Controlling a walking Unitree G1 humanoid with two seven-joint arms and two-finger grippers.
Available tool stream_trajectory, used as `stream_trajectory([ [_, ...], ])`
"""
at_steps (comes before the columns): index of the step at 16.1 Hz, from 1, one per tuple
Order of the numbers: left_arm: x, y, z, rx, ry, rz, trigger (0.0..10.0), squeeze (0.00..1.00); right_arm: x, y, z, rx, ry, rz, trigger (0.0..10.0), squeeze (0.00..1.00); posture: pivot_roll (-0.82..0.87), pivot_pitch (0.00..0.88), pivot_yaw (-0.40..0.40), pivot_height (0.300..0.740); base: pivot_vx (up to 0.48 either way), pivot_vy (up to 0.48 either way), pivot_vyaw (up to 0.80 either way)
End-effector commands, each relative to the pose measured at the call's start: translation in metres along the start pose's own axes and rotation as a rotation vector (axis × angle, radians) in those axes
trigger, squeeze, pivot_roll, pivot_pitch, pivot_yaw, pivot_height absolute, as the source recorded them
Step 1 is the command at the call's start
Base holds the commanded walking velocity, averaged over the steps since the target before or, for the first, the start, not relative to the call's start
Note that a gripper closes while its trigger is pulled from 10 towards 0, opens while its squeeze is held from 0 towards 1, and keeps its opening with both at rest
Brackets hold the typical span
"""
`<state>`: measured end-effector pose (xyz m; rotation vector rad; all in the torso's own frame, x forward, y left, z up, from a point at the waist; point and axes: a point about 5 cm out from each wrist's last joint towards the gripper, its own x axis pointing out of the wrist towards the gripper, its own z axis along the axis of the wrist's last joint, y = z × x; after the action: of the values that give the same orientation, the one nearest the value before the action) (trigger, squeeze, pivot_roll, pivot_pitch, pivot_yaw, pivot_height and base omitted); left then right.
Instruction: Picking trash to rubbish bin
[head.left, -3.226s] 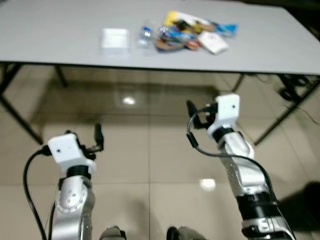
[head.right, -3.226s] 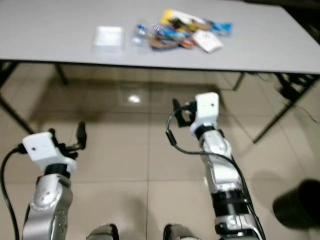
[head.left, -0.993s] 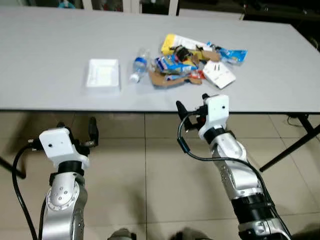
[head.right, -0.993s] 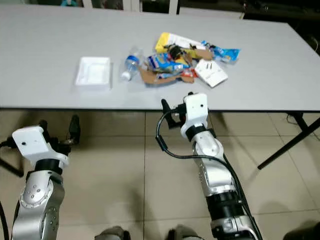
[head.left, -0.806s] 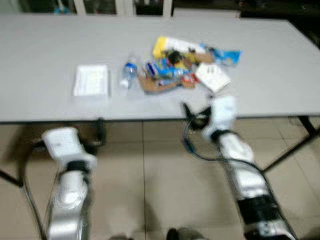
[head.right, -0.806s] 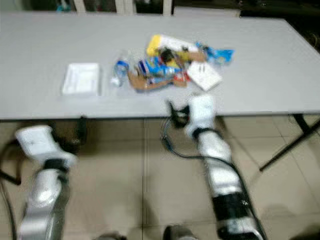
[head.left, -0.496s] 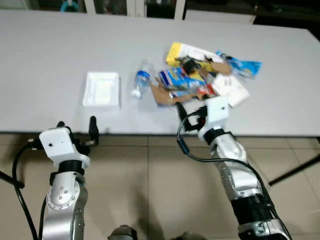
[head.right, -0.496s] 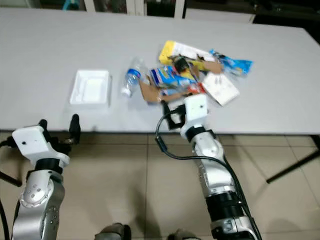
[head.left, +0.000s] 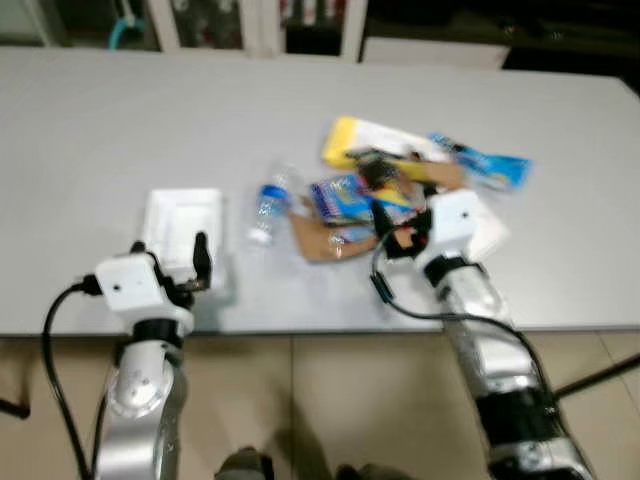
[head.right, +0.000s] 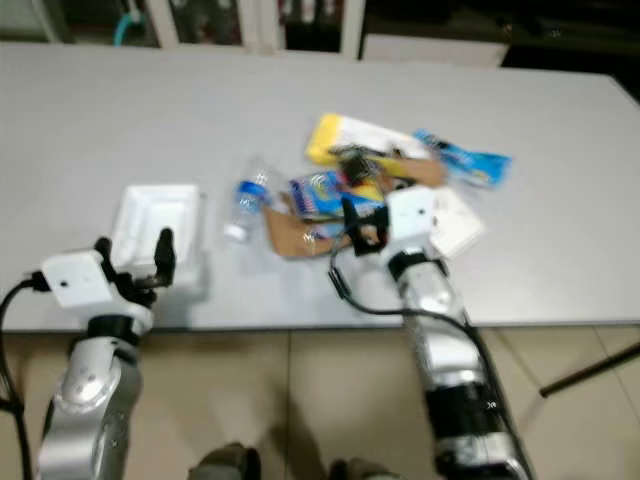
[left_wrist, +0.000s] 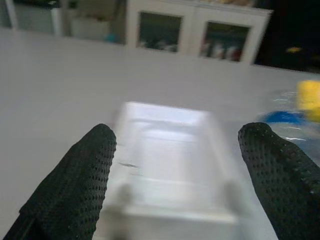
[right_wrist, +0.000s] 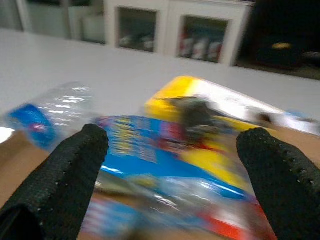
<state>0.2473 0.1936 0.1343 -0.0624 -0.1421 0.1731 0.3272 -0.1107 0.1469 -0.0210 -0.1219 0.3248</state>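
Left gripper (left_wrist: 175, 185), spread wide and empty, faces a white tray (left_wrist: 167, 160); right gripper (right_wrist: 172, 180), equally wide and empty, faces crinkly wrappers (right_wrist: 150, 150).

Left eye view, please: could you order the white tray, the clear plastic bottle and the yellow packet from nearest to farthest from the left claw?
1. White tray: just ahead of the open left claw, at the table's near left.
2. Clear plastic bottle: further to the right, lying beside the tray.
3. Yellow packet: farthest, at the back of the trash pile.

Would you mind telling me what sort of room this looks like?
Probably an office or meeting room: a long grey table on a tiled floor, with white glass-door cabinets behind.
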Motion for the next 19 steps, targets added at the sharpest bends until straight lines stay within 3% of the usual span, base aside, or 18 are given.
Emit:
stream_trajectory([
  [1, 0.000, -0.002, -0.002, -0.008, 0.017, 0.006, 10.0, 0.00, 0.000, -0.006, 0.006, -0.025, -0.023, -0.009, 10.0, 0.00, -0.02, 0.163, -0.052, 0.740, 0.394, 0.000, 0.00],
  [12, 0.007, 0.003, -0.003, -0.013, 0.050, 0.038, 10.0, 0.00, 0.000, -0.004, 0.007, -0.034, -0.034, -0.002, 10.0, 0.00, -0.01, 0.157, -0.050, 0.740, 0.024, 0.000, 0.00],
  [14, 0.012, 0.004, -0.009, -0.017, 0.114, 0.045, 10.0, 0.00, 0.001, -0.004, 0.008, -0.035, -0.036, -0.002, 10.0, 0.00, -0.01, 0.157, -0.050, 0.740, 0.000, 0.000, 0.00],
  [19, 0.026, 0.012, -0.003, 0.000, 0.131, 0.053, 10.0, 0.00, -0.001, -0.004, 0.006, -0.035, -0.034, -0.007, 10.0, 0.00, -0.02, 0.162, -0.044, 0.740, 0.000, 0.000, 0.00],
])
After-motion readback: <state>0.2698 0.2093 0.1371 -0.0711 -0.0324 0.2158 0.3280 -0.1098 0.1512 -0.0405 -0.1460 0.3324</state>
